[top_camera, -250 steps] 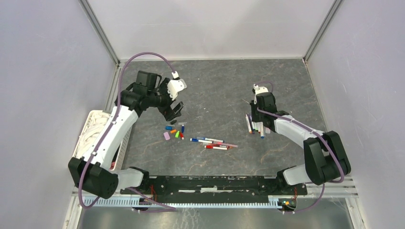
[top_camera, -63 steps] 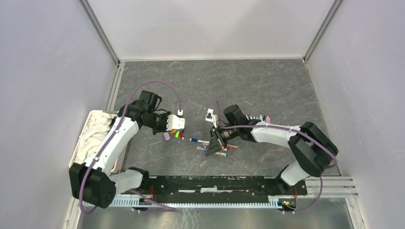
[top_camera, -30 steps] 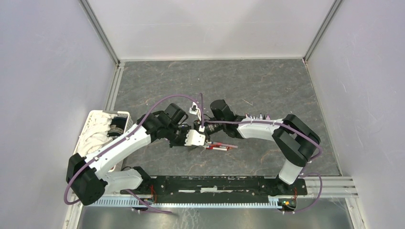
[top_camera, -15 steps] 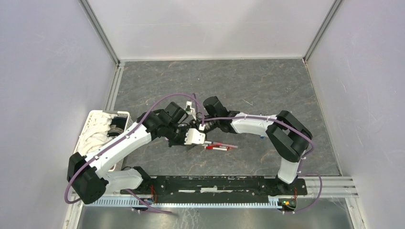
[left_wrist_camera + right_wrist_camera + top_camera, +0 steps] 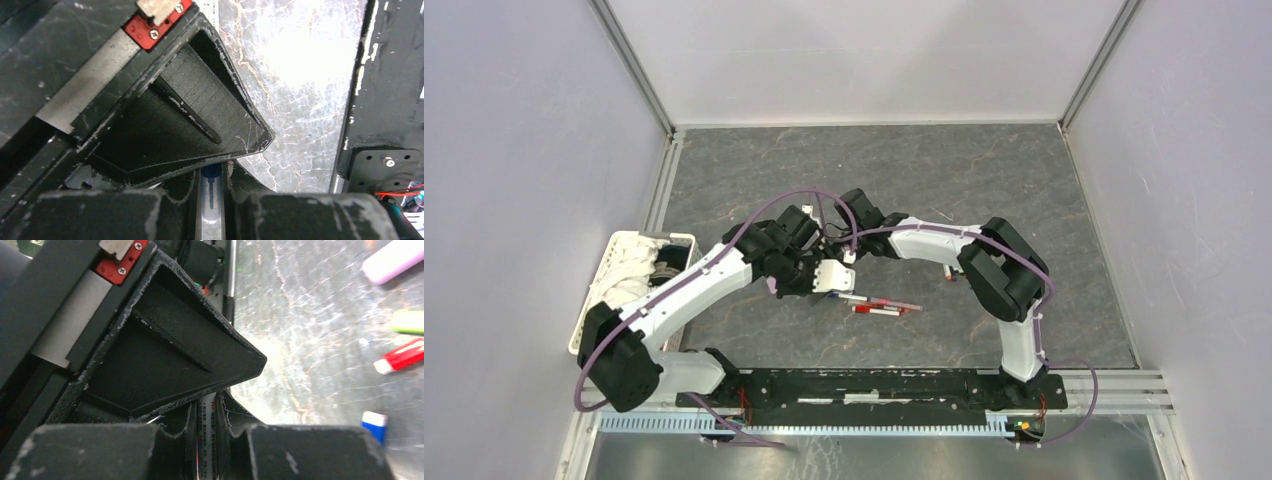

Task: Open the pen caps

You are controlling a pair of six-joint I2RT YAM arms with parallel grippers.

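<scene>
Nearest, along the edge of the surface, runs the black metal rail point(image 5: 874, 385) that carries both arm bases. Just beyond it several loose pens point(image 5: 879, 306) lie flat and almost parallel on the dark, marbled stone-look surface point(image 5: 874, 170). They are thin, smooth plastic sticks, one of them red-ended, and they look to be waiting their turn. A little farther in, the left arm point(image 5: 694, 290) and the right arm point(image 5: 934, 240) bend toward each other so that their wrists meet near the middle. The left jaws stand narrow, clamped on the held pen point(image 5: 211, 195), whose pale, translucent barrel and blue part show in the slot between the scuffed black fingers. The right jaws are likewise pinched tight on a white barrel with fine print along it. It is most likely the same pen, gripped at each end so that cap and barrel can be pulled straight apart. Which side has the cap I cannot tell. Beside them on the surface lie stubby loose caps: a blue cap point(image 5: 374, 422), a red cap point(image 5: 402, 357), a green cap point(image 5: 407, 321) and a rounded lilac cap point(image 5: 395, 260), well apart from one another. At the left edge sits a white slatted basket point(image 5: 649, 237) holding a bundled white cloth point(image 5: 624, 285).
</scene>
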